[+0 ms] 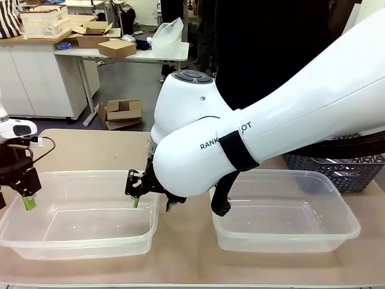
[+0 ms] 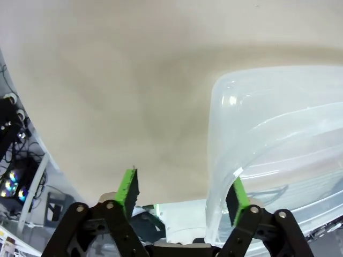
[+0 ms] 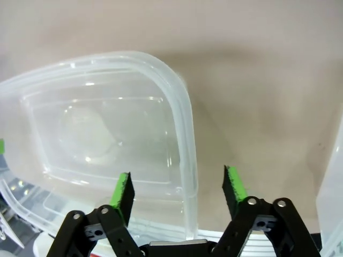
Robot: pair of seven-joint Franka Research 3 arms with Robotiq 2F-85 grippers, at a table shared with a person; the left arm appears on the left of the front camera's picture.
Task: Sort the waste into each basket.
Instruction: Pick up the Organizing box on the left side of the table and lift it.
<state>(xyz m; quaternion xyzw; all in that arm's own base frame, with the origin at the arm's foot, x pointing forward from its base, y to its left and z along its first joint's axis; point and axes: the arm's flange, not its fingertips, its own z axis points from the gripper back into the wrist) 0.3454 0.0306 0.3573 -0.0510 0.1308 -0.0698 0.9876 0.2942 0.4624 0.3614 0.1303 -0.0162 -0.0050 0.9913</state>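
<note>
- Presently, the left gripper [image 1: 27, 201] stands at the left end of the left tub [image 1: 84, 174], jaws apart. In its wrist view one pad sits outside the clear wall and the other appears to be inside it.
- Likewise, the right gripper [image 1: 151, 205] has its jaws apart across the same tub's right-hand rim, one finger over the tub floor and one over the table [image 1: 90, 147].
- Judgement: both tools are open and holding nothing. Straddling opposite ends suggests they are set to grip or steady the tub, not to pick waste.
- Both the left tub and the right tub [image 1: 283, 173] sit near the robot's edge, just beside each other, with bare floors. No sorting is done yet.
- A dark lattice basket [image 1: 355, 171] stands behind the right tub; its contents cannot be told.
- Obstruction: the right arm [image 1: 271, 126] crosses above the right tub and blocks much of the far side.
</note>
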